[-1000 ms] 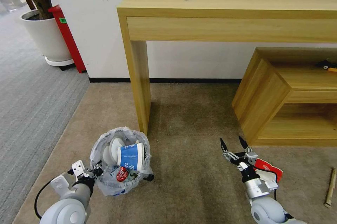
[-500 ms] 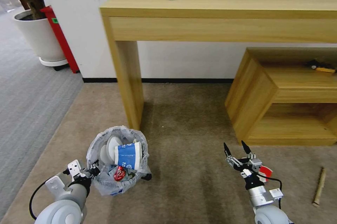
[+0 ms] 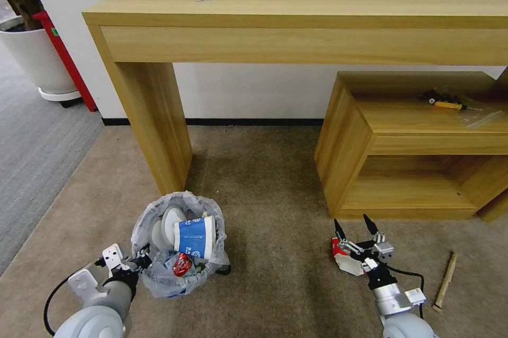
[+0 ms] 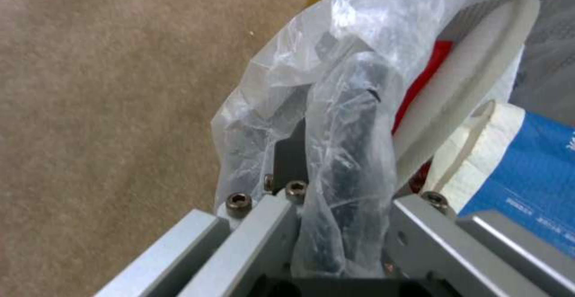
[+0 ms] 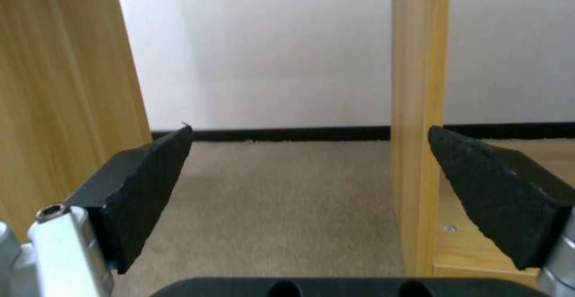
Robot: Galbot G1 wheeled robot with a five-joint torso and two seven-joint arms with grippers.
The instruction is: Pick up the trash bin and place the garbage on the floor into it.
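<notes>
The trash bin (image 3: pixel 179 243), just in front of the wooden table (image 3: pixel 159 131) leg on the floor (image 3: pixel 275 179), is gripped at its bag-lined rim by the left gripper (image 3: pixel 142 262), fingers clamped on rim and plastic. Slippers, a blue-white carton (image 3: pixel 194 236) and a crushed red can (image 3: pixel 181 264) are already held inside. Right of the bin, the right gripper (image 3: pixel 353 227) is poised with fingers spread wide and empty above a red wrapper (image 3: pixel 343 259). Collection is judged well along; a lowering onto the wrapper is called for next. A wooden stick (image 3: pixel 444 281) lies farther right.
</notes>
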